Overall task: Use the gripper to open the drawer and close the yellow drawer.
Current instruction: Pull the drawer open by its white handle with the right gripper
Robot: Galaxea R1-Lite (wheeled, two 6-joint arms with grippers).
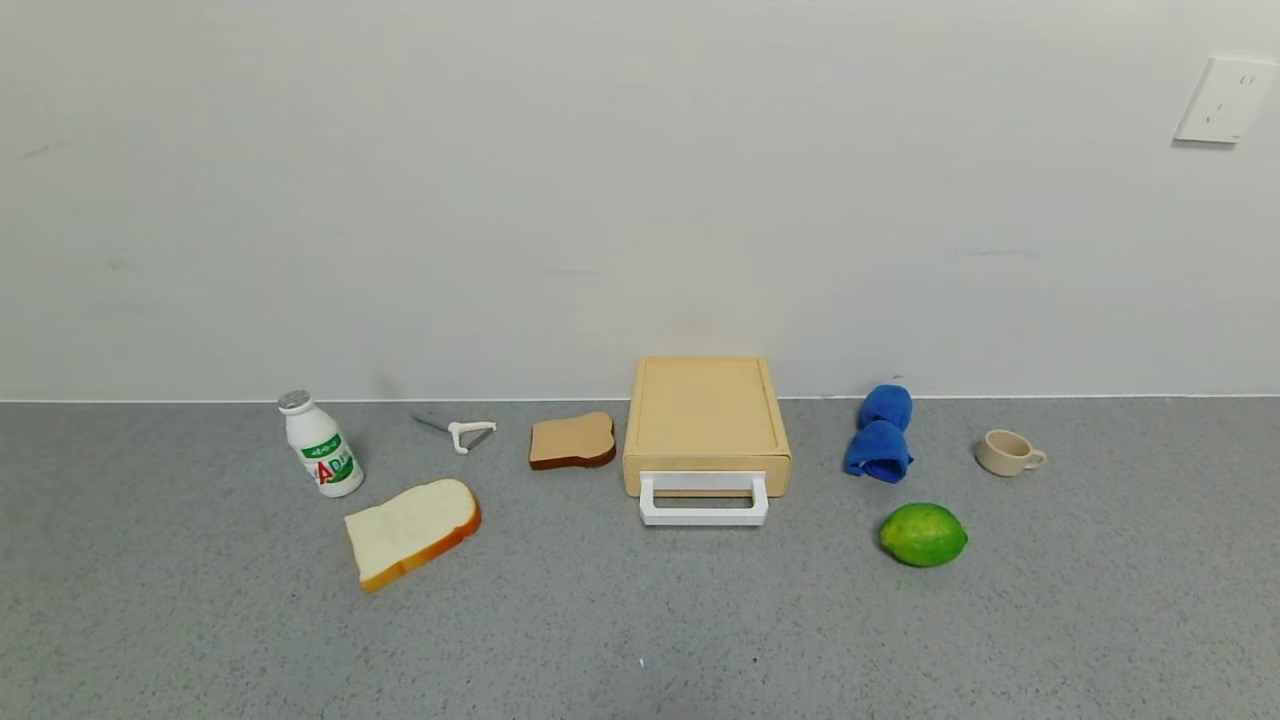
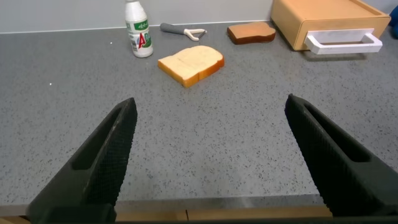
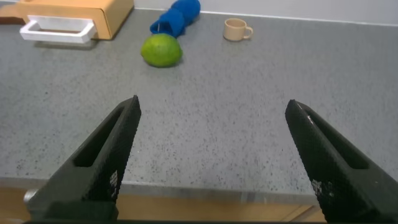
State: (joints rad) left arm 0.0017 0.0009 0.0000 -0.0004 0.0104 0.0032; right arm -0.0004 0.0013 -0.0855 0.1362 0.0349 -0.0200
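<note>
Left gripper and right gripper, each held high at 6 o'clock, fingers spread wide apart, holding nothing.

We take this for a staged tabletop test area dressed as a kitchen: a grey speckled counter against a bare white wall with one wall socket, and spaced-out props on it, namely bread slices, a peeler, a drink bottle, a lime and a cup.
</note>
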